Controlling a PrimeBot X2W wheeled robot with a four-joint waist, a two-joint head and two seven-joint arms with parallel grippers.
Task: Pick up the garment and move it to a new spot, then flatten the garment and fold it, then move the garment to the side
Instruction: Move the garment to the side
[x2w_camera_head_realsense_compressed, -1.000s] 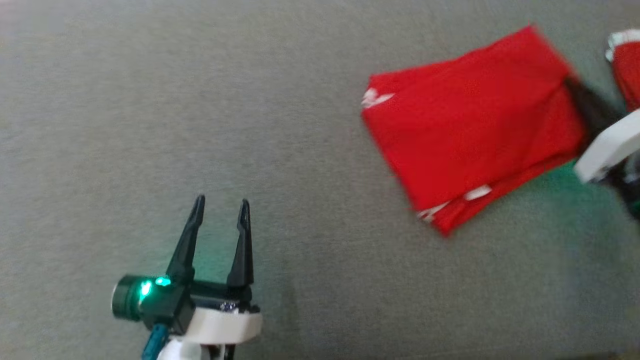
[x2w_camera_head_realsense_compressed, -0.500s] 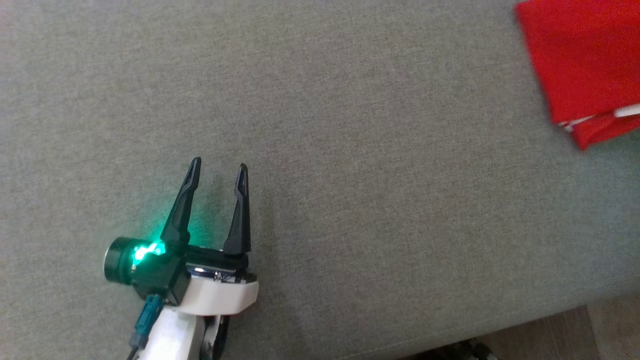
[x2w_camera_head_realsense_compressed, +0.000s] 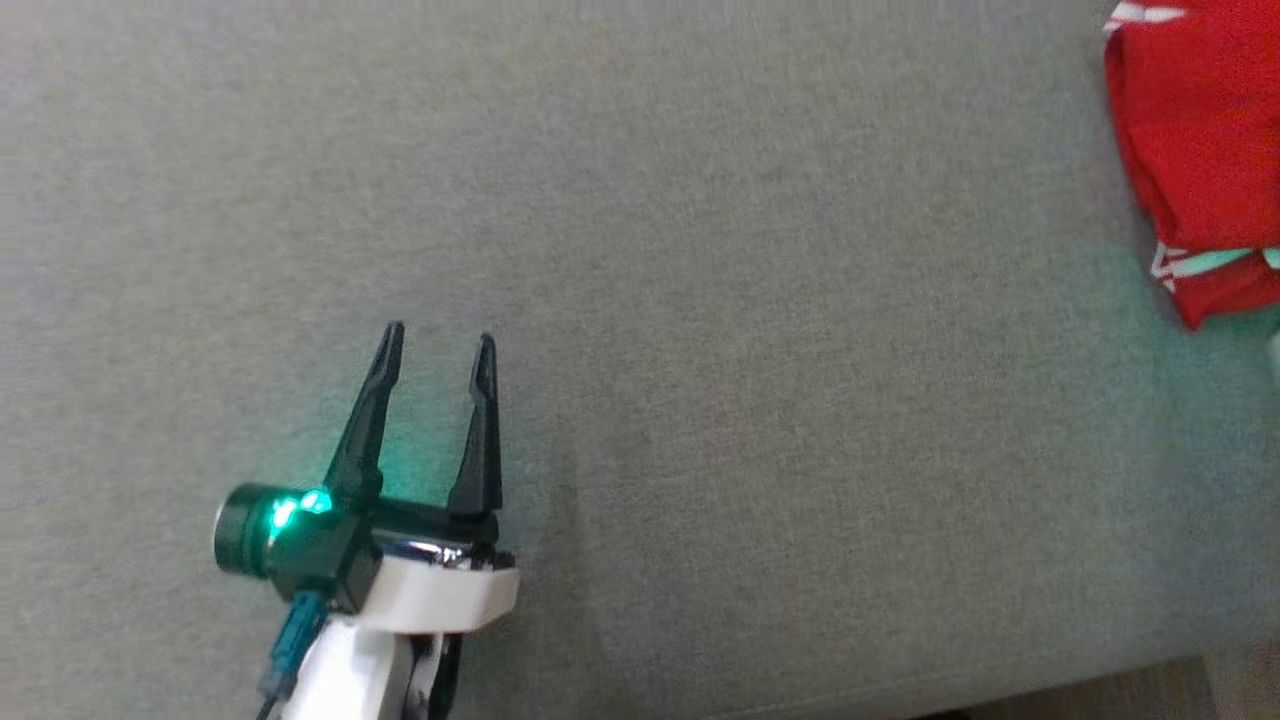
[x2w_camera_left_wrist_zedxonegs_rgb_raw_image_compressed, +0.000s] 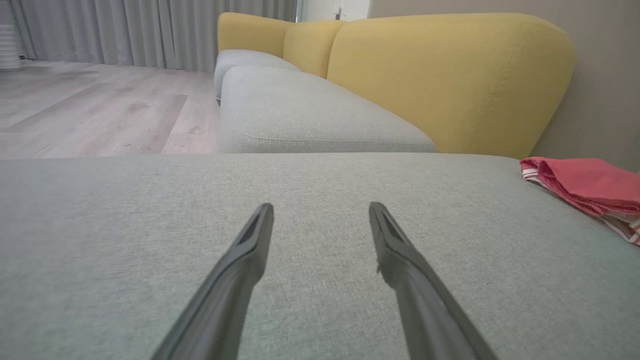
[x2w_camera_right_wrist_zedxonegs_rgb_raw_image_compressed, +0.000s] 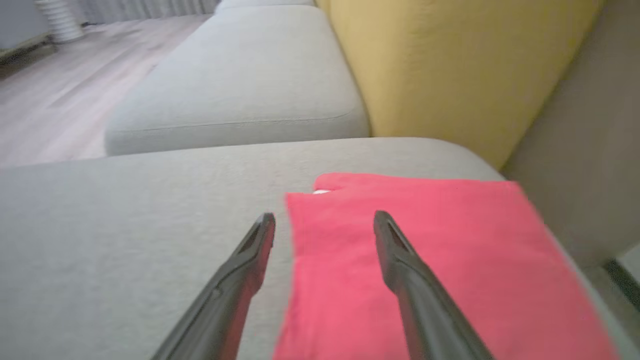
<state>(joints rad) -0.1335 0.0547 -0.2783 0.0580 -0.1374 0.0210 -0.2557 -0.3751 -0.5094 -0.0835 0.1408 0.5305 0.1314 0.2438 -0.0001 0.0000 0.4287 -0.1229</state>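
Both the left tool (x2w_camera_head_realsense_compressed: 440, 336) and right tool (x2w_camera_right_wrist_zedxonegs_rgb_raw_image_compressed: 325, 216) gape empty; lift the right vertically without snagging the folded garment (x2w_camera_right_wrist_zedxonegs_rgb_raw_image_compressed: 450, 250).

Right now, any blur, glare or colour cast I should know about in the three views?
Head view: mostly sharp; the green lamp tints the cushion around it, and a green cast falls on the garment at its white stripe by the right edge. Left wrist view: even light, jaws soft toward the bottom edge. Right wrist view: soft throughout, garment edge smeared at lower right.
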